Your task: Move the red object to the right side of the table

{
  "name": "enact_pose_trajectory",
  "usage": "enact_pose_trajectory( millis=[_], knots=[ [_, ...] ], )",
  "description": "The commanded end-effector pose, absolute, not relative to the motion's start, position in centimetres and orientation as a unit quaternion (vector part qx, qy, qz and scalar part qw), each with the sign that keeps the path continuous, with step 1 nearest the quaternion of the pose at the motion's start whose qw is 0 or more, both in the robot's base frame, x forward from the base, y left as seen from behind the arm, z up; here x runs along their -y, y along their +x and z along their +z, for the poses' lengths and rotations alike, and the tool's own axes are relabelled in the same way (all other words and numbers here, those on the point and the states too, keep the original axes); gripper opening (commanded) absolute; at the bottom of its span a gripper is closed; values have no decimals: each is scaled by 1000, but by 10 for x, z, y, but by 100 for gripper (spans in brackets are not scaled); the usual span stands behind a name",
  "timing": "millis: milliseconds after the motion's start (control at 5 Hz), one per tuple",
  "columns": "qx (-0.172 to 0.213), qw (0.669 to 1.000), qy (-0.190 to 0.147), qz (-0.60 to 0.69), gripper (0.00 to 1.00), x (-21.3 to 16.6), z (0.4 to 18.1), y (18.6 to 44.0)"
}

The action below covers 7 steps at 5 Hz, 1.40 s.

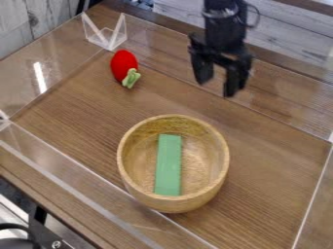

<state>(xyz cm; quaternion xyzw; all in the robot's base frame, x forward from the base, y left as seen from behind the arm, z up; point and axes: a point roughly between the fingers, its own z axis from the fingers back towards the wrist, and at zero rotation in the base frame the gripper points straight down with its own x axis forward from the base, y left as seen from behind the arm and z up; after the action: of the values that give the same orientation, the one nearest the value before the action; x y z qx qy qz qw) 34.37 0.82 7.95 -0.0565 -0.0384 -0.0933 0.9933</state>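
We are holding the tool [224, 78] open and empty over the far part of the bench [78, 122]. We are seeing the red object [124, 66] lying on the bench at the far left, its green end pointing near. We are also seeing the wooden bowl [129, 185] sitting nearer, with a green block [168, 163] inside it.

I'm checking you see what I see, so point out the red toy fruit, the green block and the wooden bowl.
Red toy fruit [124, 64]: camera view, its red body.
Green block [168, 165]: camera view, middle of its top face.
Wooden bowl [219, 158]: camera view, its right rim.
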Motion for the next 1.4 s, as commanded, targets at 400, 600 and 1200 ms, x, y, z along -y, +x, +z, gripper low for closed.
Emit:
enact_pose_trajectory(
  millis=[400,600,1200],
  knots=[
    [113,990,-26,-78,100,-89,134,358],
    [116,992,-18,-49,100,-103,142,363],
    [96,995,-10,-35,100,-124,131,373]
  ],
)
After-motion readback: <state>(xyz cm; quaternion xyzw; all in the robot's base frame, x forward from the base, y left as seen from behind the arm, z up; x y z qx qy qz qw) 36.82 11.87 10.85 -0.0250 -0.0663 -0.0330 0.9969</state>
